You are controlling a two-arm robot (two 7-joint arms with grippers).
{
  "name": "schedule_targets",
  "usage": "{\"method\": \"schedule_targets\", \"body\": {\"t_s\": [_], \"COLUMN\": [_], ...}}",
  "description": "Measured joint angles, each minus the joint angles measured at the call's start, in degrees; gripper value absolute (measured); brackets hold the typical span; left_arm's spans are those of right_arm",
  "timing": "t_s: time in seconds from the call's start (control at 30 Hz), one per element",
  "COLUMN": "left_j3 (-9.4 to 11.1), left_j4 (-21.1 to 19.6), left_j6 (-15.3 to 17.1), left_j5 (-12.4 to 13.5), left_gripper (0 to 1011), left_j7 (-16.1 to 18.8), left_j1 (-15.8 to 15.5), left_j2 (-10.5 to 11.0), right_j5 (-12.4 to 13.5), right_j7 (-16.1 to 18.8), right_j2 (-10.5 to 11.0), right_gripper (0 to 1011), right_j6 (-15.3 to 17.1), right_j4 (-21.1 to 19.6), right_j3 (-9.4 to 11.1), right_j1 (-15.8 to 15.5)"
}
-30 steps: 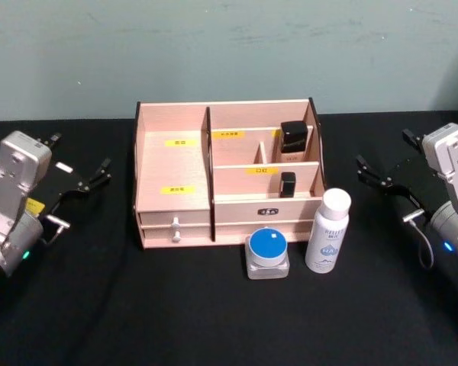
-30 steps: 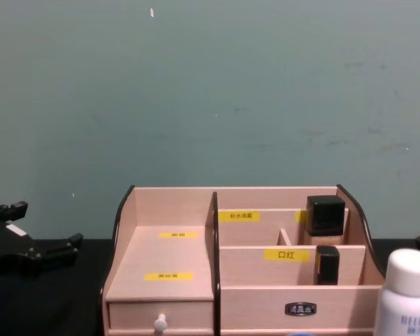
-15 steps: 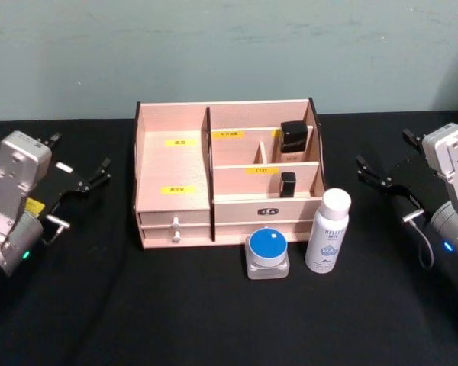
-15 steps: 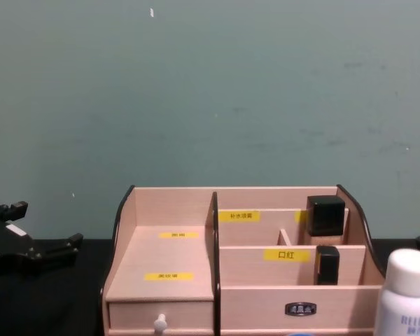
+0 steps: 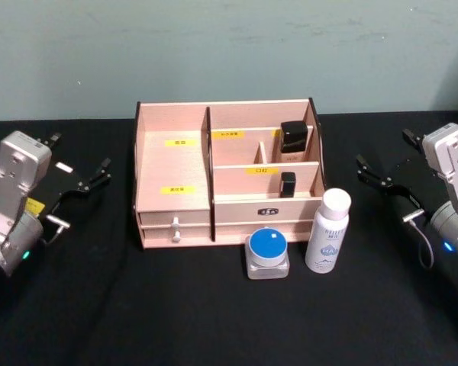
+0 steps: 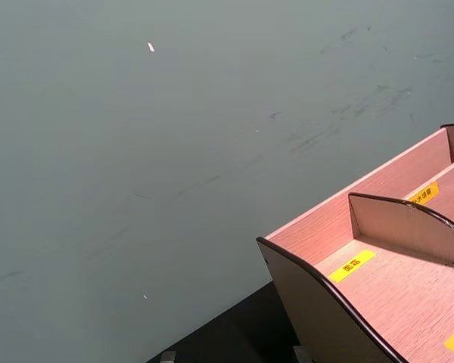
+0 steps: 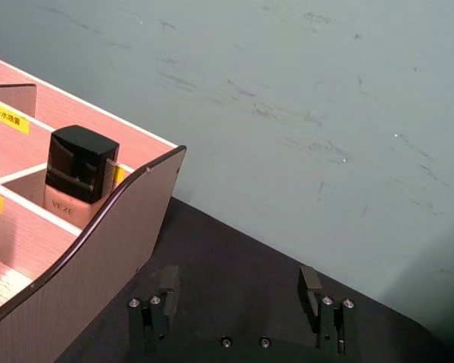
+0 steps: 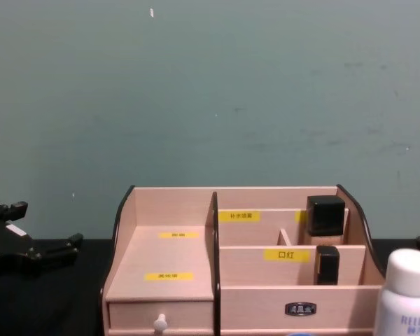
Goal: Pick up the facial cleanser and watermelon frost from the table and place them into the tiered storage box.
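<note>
Before storage box [image 5: 172, 122], cleanser [image 5: 327, 232], frost jar [image 5: 268, 254], left tool [image 5: 82, 152], right tool [image 5: 382, 149] seemingly spread

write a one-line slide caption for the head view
The facial cleanser and watermelon frost stand before the tiered storage box, left gripper and right gripper open at either side.

facial cleanser [image 8: 404, 294]: lower body cut by chest view's edge | yellow labels [image 5: 181, 142]: text unreadable

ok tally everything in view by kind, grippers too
white bottle: 1
blue-lid jar: 1
black-capped bottles: 2
storage box: 1
open grippers: 2, left gripper and right gripper
total: 7
</note>
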Motion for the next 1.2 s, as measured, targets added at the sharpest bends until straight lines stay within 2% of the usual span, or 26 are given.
{"method": "schedule_targets", "body": {"t_s": [0.13, 0.3, 0.57, 0.6, 0.7, 0.8, 1.03, 1.2], "left_j3": [0.0, 0.0, 0.0, 0.0, 0.0, 0.0, 0.0, 0.0], "left_j4": [0.0, 0.0, 0.0, 0.0, 0.0, 0.0, 0.0, 0.0], "left_j6": [0.0, 0.0, 0.0, 0.0, 0.0, 0.0, 0.0, 0.0], "left_j5": [0.0, 0.0, 0.0, 0.0, 0.0, 0.0, 0.0, 0.0], "left_gripper": [1001, 1001, 1001, 1001, 1001, 1001, 1001, 1001], "left_j7": [0.0, 0.0, 0.0, 0.0, 0.0, 0.0, 0.0, 0.0], "left_j1": [0.0, 0.0, 0.0, 0.0, 0.0, 0.0, 0.0, 0.0], "left_j2": [0.0, 0.0, 0.0, 0.0, 0.0, 0.0, 0.0, 0.0], "right_j5": [0.4, 1.9, 4.8, 5.5, 6.5, 7.5, 8.3, 9.1], "right_j7": [0.6, 1.7, 3.7, 4.1, 4.7, 5.7, 7.6, 9.2], "right_j2": [-0.4, 0.4, 4.2, 4.9, 5.9, 7.2, 8.6, 9.1], "right_gripper": [1003, 1003, 1002, 1003, 1002, 1003, 1003, 1002], "right_j6": [0.4, 0.4, -1.5, -2.1, -2.9, -4.2, -6.1, -6.3], "right_j4": [-0.2, -2.7, -12.6, -14.7, -17.7, -21.7, -27.1, -29.1], "right_j3": [0.8, 2.6, 6.8, 7.8, 9.0, 10.7, 12.4, 12.7], "right_j1": [-0.1, -2.5, -10.4, -12.2, -14.8, -18.7, -24.3, -27.0]}}
